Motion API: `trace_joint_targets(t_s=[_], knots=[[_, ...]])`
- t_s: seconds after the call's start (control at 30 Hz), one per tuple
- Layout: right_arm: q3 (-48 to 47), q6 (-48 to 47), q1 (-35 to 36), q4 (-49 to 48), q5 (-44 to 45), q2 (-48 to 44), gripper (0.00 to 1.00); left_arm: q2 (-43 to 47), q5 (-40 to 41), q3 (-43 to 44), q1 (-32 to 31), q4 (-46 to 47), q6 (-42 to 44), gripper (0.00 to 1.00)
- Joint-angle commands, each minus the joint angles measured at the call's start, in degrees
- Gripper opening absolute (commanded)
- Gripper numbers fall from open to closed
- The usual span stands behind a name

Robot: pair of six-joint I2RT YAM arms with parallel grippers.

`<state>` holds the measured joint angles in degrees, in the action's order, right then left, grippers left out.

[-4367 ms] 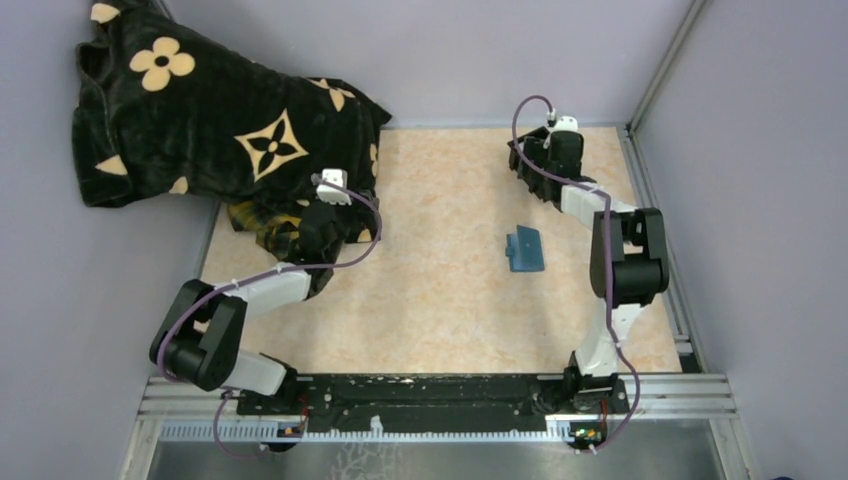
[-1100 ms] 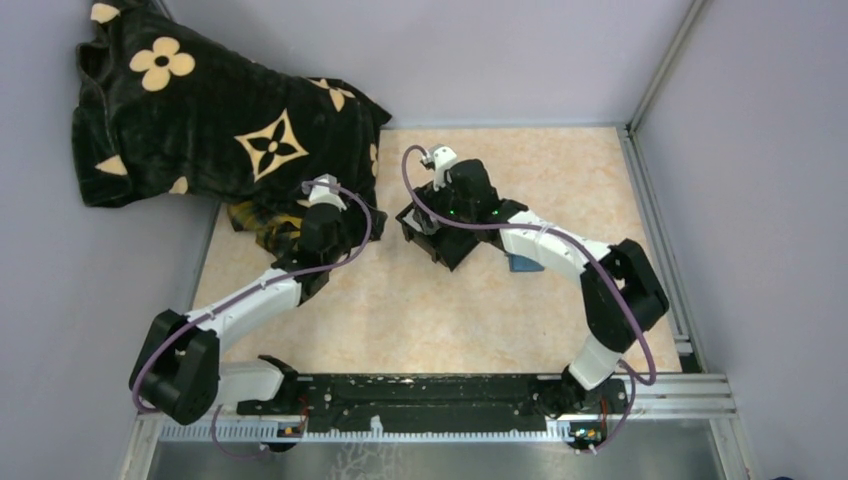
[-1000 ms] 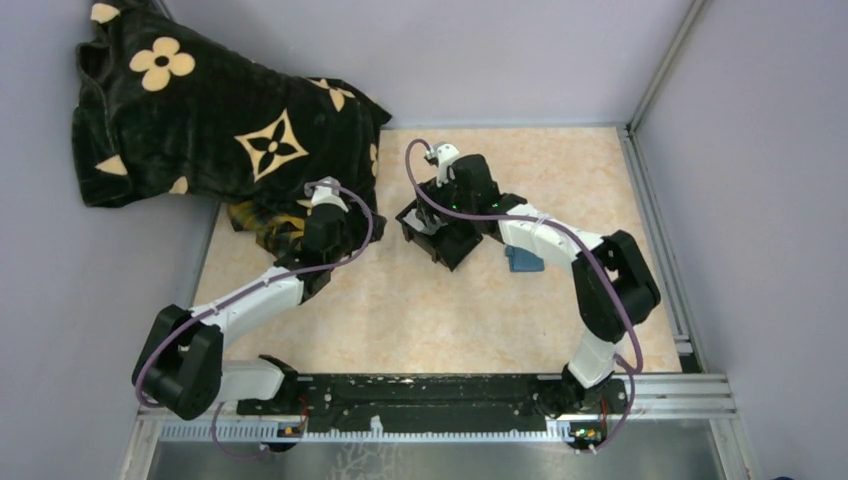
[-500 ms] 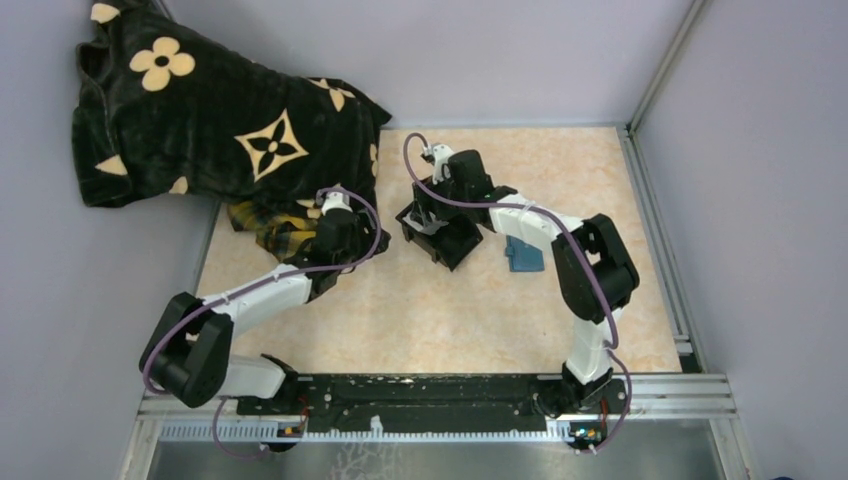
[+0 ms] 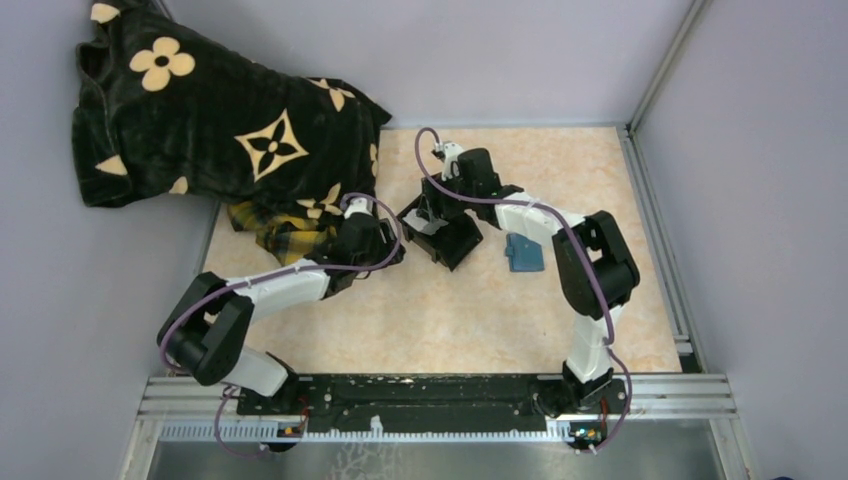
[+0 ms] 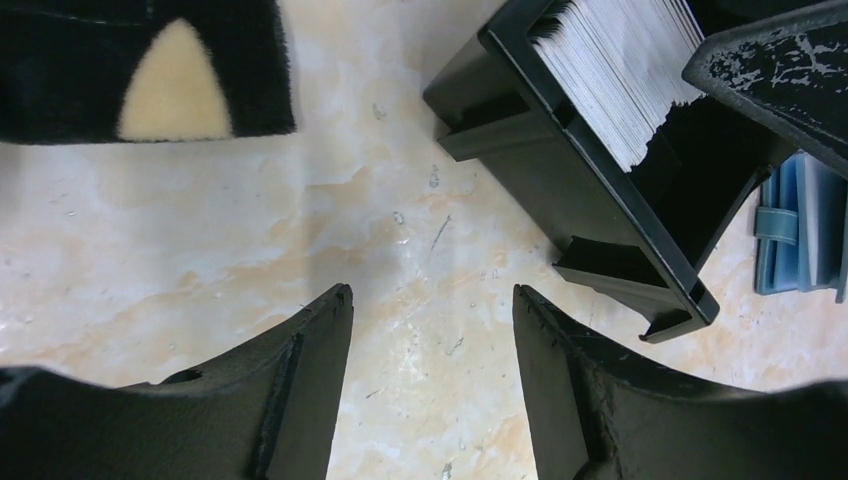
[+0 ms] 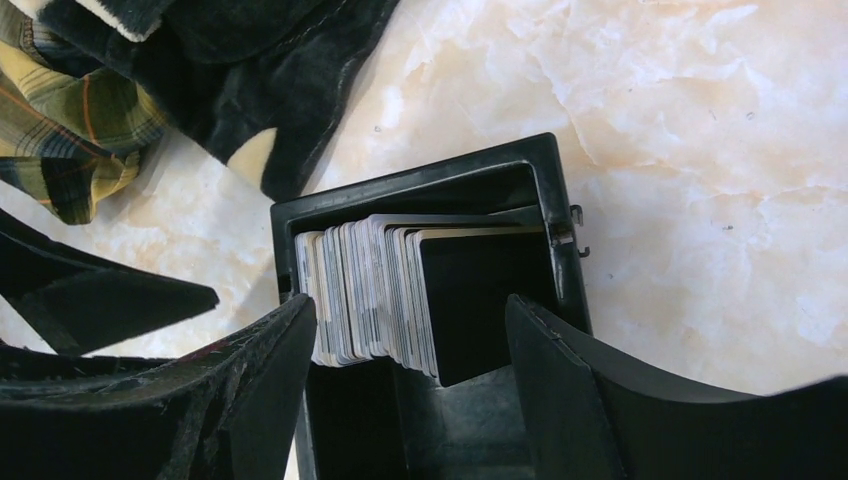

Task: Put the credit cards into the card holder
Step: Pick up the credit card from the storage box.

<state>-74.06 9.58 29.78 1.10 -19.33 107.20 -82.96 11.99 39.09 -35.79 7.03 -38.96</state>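
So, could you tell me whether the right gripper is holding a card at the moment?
No, the right gripper is open, fingers spread and gripping nothing, while the credit cards stand packed in the black box.

No readable text, numbers or logos in any view: the credit cards [image 7: 365, 290], black box [image 6: 545, 185] and card holder [image 5: 523, 252] are unmarked; the blanket [image 5: 200, 110] has flower motifs only.

A black flower-patterned blanket [image 5: 200, 120] is lying heaped at my far left, overlapping a plaid cloth [image 5: 285, 232]; a black box [image 5: 455, 245] is sitting mid-table [image 5: 450, 320].
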Motion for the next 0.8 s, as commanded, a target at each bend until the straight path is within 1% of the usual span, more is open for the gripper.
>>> trace_joint_targets(t_s=[0.0,0.23,0.37,0.53,0.77], knots=[[0.06,0.7,-0.69,-2.89,-1.92,0.34,0.7,-3.64,0.34,3.87,-1.56,-1.1,0.7,0.67],[-0.76,0.79,-0.78,-2.06,-3.11,2.73,0.69,-8.69,1.36,6.98,-2.69,-1.26,-0.27,0.67],[-0.98,1.16,-0.85,-2.05,-4.13,3.95,0.64,-10.65,1.58,7.85,-2.79,-0.53,-0.57,0.67],[-0.68,1.83,-0.86,-2.24,-5.35,3.71,0.52,-12.18,1.47,8.13,-2.79,1.17,-0.65,0.67],[-0.49,2.94,-0.65,-2.01,-5.94,1.14,0.51,-13.81,0.79,8.97,-2.79,2.5,-1.21,0.67]])
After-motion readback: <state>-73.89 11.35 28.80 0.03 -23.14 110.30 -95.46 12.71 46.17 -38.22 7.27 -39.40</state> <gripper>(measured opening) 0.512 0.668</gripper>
